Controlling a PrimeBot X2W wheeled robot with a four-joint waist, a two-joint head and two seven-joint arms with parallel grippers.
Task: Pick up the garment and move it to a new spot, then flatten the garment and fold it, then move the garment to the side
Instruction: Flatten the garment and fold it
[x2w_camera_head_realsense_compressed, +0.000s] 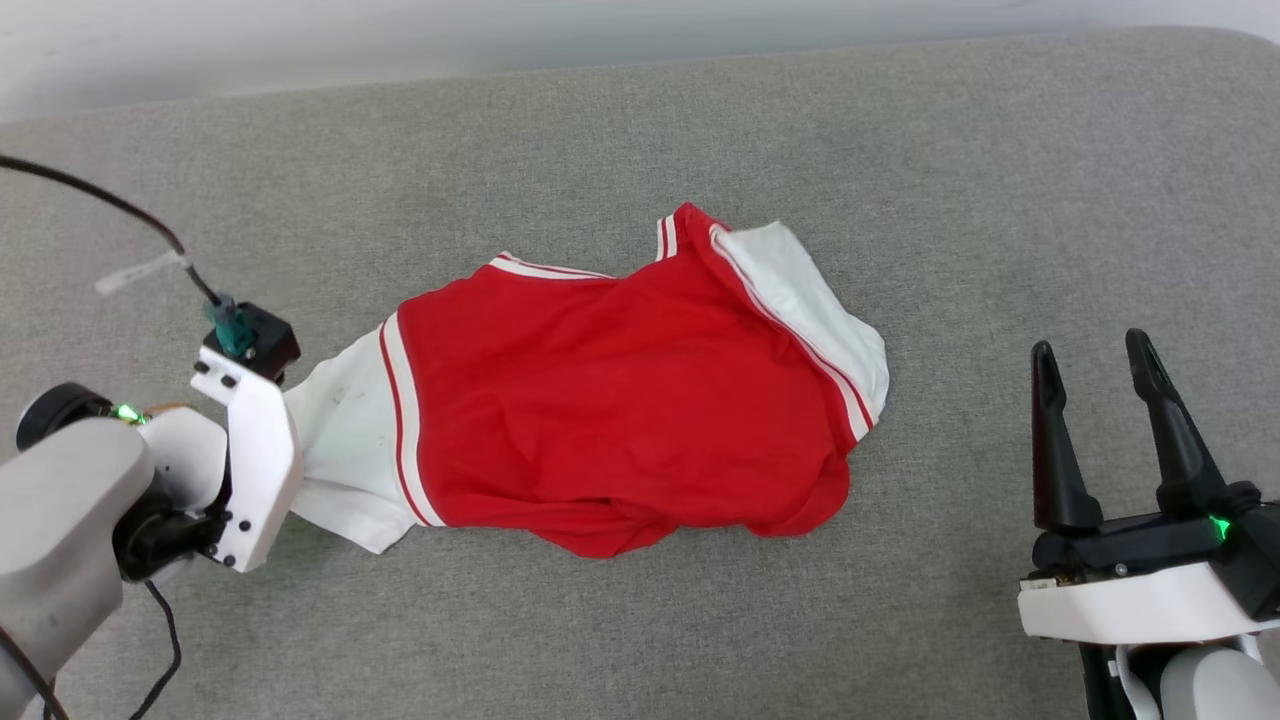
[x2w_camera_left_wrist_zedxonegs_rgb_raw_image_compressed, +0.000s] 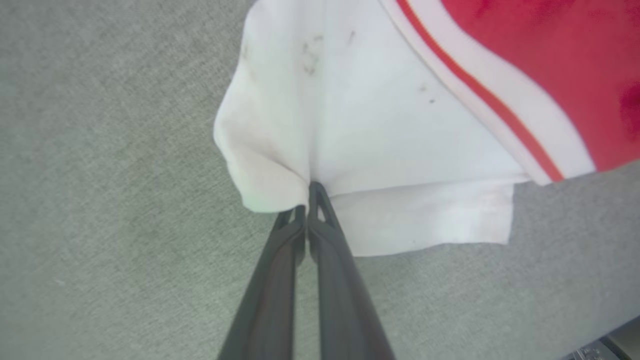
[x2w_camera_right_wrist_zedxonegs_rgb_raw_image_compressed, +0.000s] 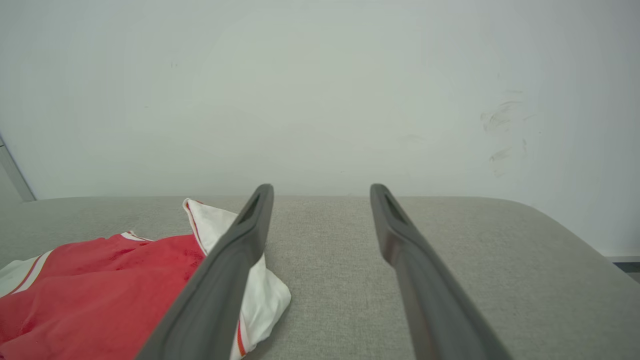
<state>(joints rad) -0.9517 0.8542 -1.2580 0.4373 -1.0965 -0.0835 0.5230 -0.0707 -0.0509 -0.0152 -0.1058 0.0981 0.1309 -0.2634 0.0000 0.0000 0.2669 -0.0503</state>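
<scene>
The garment (x2w_camera_head_realsense_compressed: 620, 400), a red shirt with white sleeves and red-white striped trim, lies rumpled on the grey surface (x2w_camera_head_realsense_compressed: 640, 130). Its white left sleeve (x2w_camera_left_wrist_zedxonegs_rgb_raw_image_compressed: 380, 135) bunches into a pinch where my left gripper (x2w_camera_left_wrist_zedxonegs_rgb_raw_image_compressed: 307, 200) is shut on the cloth. In the head view the left wrist (x2w_camera_head_realsense_compressed: 250, 440) covers that sleeve's edge and its fingers are hidden. My right gripper (x2w_camera_head_realsense_compressed: 1095, 360) stands open to the right of the garment, apart from it. Between its fingers (x2w_camera_right_wrist_zedxonegs_rgb_raw_image_compressed: 240, 260) there is bare surface, with the garment (x2w_camera_right_wrist_zedxonegs_rgb_raw_image_compressed: 100, 290) off to their left.
The grey padded surface runs to a rounded far-right corner (x2w_camera_right_wrist_zedxonegs_rgb_raw_image_compressed: 550, 220) against a pale wall (x2w_camera_right_wrist_zedxonegs_rgb_raw_image_compressed: 320, 90). A black cable (x2w_camera_head_realsense_compressed: 110, 205) loops above the left wrist. Bare surface lies all around the garment.
</scene>
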